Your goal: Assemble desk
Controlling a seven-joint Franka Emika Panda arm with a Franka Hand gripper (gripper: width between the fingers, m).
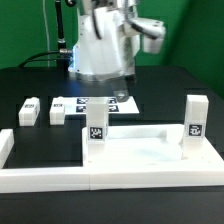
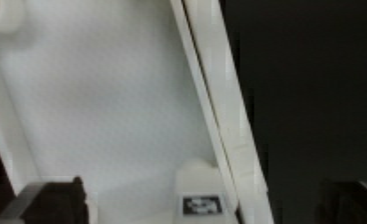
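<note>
The white rimmed tabletop panel [image 1: 140, 150] lies in the middle of the table. Two white legs stand upright on it, one at its left corner [image 1: 96, 125] and one at its right corner [image 1: 195, 118]. Two loose legs [image 1: 29, 110] [image 1: 58, 110] lie at the exterior view's left. The arm [image 1: 100, 45] hangs over the back of the table. In the wrist view the panel [image 2: 109, 110] and its rim [image 2: 212, 90] fill the left of the picture, with a tagged leg [image 2: 201, 200] by the rim. My gripper [image 2: 206, 210] is open and empty above them, and two dark fingers show.
The marker board [image 1: 95, 103] lies behind the panel. Long white L-shaped border rails run along the front [image 1: 110, 180] and the exterior view's left [image 1: 8, 148]. The table top is black, with a green backdrop behind.
</note>
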